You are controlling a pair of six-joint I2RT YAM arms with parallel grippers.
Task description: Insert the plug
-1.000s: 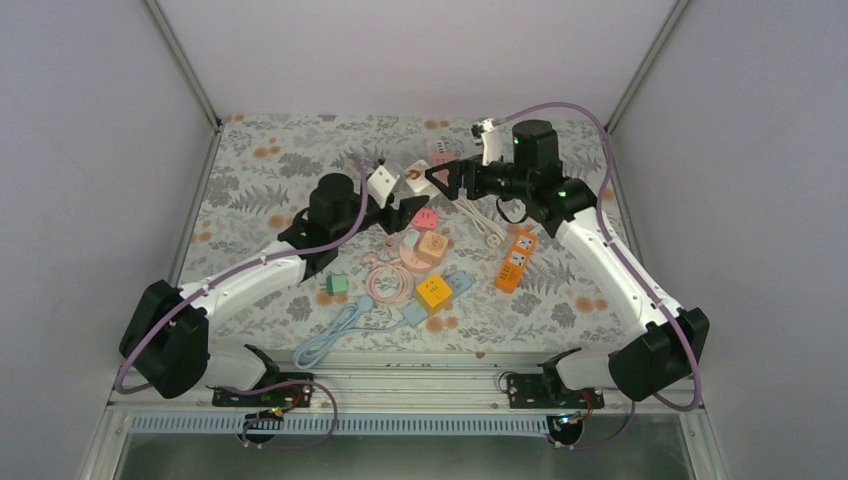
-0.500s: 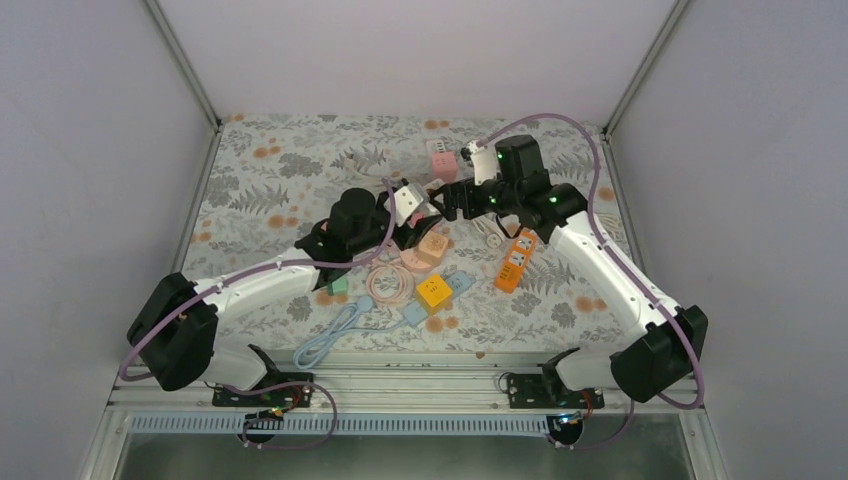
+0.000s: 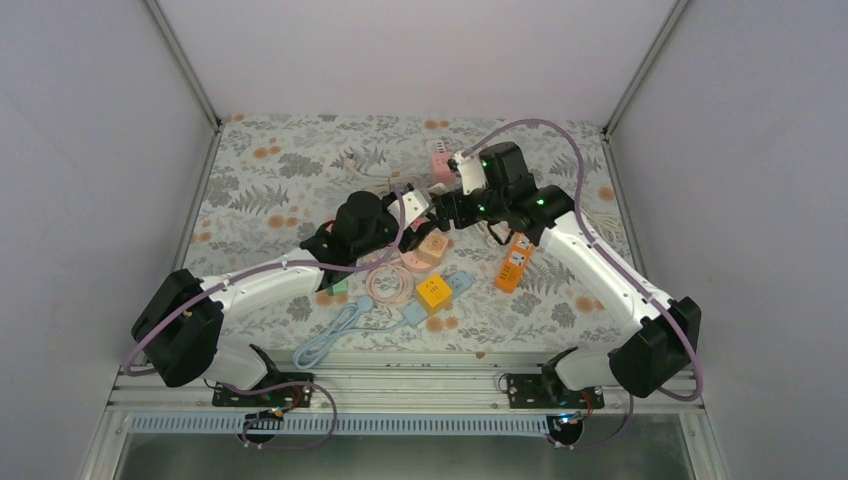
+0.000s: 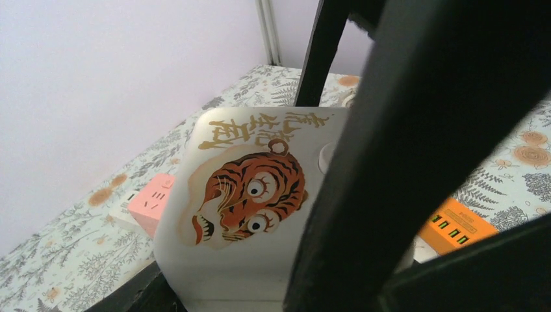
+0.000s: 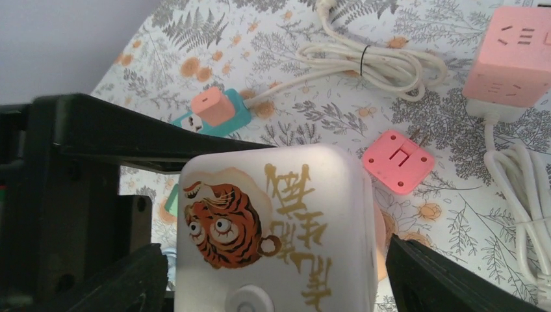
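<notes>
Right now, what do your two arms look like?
My left arm and right arm have white links, chunky black joints and black fingers. A purple cable loops along each. Small green lights glow on the right one.

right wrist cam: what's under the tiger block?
Floral cloth and a pink square adapter show past the edge of the tiger block. Whatever lies directly beneath it is covered.

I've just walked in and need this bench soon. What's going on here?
Both arms meet above the middle of the floral table. The left pincer holds a white tiger-print power cube up off the table. The right pincer straddles the same cube, but whether it grips is unclear. An orange power strip and a pink power cube lie on the table.
</notes>
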